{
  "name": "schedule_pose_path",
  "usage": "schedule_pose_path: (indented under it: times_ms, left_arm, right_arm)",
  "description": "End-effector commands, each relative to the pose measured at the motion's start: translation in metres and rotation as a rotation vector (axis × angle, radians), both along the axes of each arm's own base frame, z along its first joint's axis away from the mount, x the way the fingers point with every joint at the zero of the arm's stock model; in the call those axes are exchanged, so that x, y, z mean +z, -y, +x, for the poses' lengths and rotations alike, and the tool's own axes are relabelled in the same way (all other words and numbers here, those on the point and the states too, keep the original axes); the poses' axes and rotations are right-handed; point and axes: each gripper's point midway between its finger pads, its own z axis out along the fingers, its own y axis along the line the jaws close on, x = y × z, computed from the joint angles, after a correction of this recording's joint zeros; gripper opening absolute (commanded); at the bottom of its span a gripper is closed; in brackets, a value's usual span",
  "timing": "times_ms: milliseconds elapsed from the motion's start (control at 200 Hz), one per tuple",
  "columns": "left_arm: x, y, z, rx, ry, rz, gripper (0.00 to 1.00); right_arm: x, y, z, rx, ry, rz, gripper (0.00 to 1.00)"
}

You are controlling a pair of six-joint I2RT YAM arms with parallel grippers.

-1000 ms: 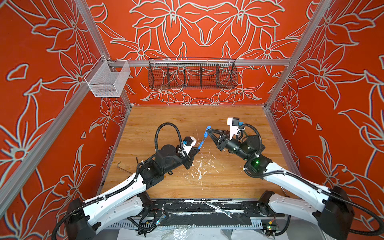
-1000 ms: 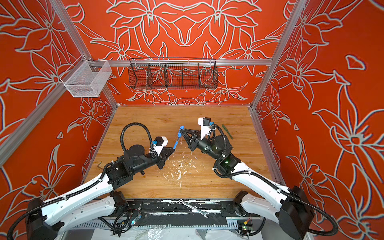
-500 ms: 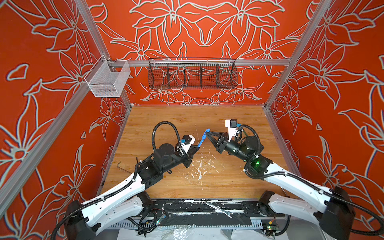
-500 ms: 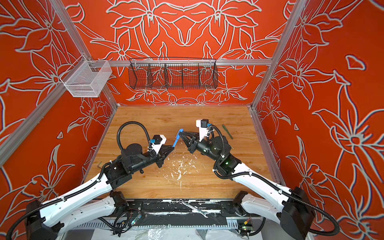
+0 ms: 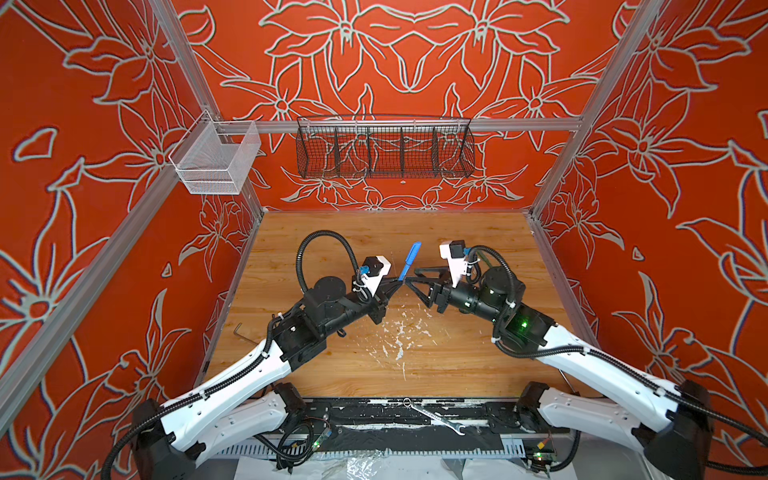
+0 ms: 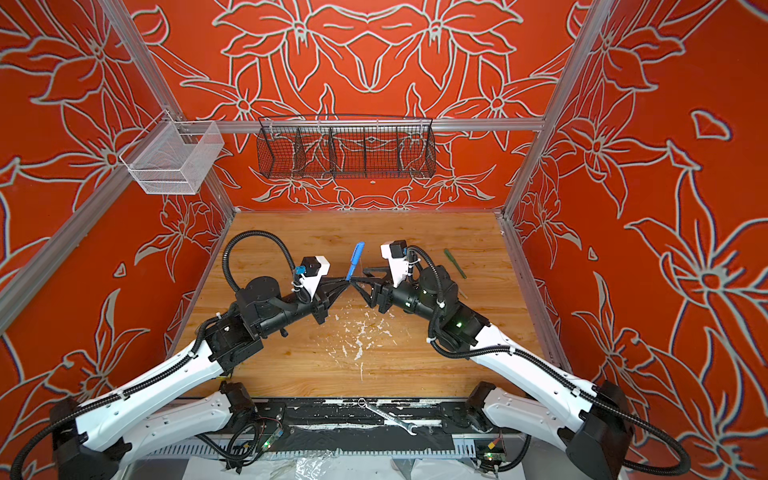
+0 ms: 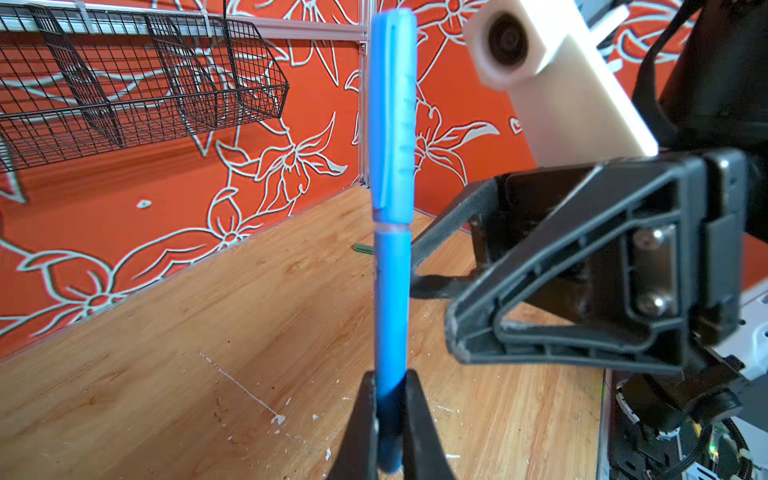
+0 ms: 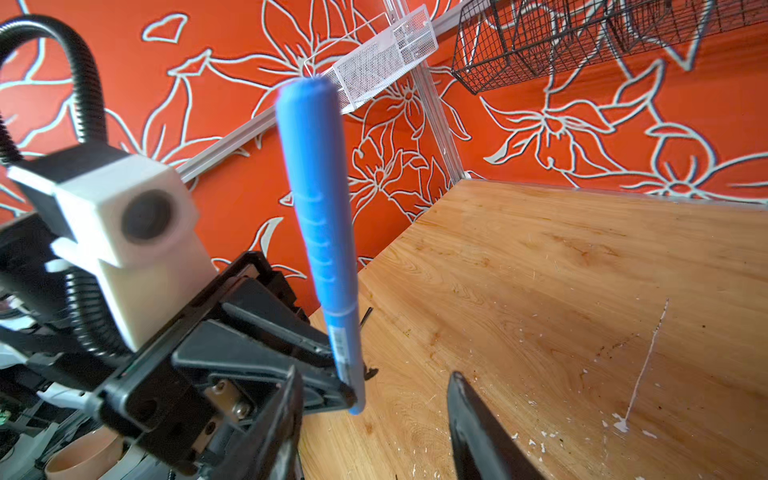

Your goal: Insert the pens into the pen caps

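Blue pen [image 7: 392, 291], capped, pinched by left gripper [image 7: 390, 382]; right gripper [image 8: 370, 376] jaws spread; barcode sticker [image 8: 340, 338] unreadable

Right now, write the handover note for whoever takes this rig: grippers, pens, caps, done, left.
Left gripper: shut on the blue pen's lower end, holding it upright.
Right gripper: open, close to the pen, not gripping it.
Blue cap: on the pen's upper end, looks seated: done.
Green pen: lying on the table near the right wall; capped or not, cannot tell. Beige set not in view.
To do: set the blue pen down, check green, find beige.
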Motion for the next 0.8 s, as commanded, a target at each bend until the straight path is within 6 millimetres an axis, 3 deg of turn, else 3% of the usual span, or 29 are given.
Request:
schedule_pose_path:
  times_ms: [0,515,610,796]
  left_arm:
    - [0.001,-0.001,-0.003,-0.013,-0.001,-0.012,0.0]
    - [-0.004,0.005,-0.015,-0.083,-0.029,-0.02,0.0]
    - [-0.005,0.004,-0.013,-0.078,-0.031,-0.019,0.0]
    - [-0.005,0.004,-0.011,-0.069,-0.033,-0.022,0.0]
  right_arm:
    - [0.02,-0.001,-0.011,0.071,0.04,0.007,0.56]
    - [0.038,-0.014,0.004,0.11,0.027,0.063,0.5]
    - [0.04,-0.02,0.005,0.134,0.023,0.069,0.43]
    - [0.036,-0.026,0.006,0.157,-0.002,0.057,0.19]
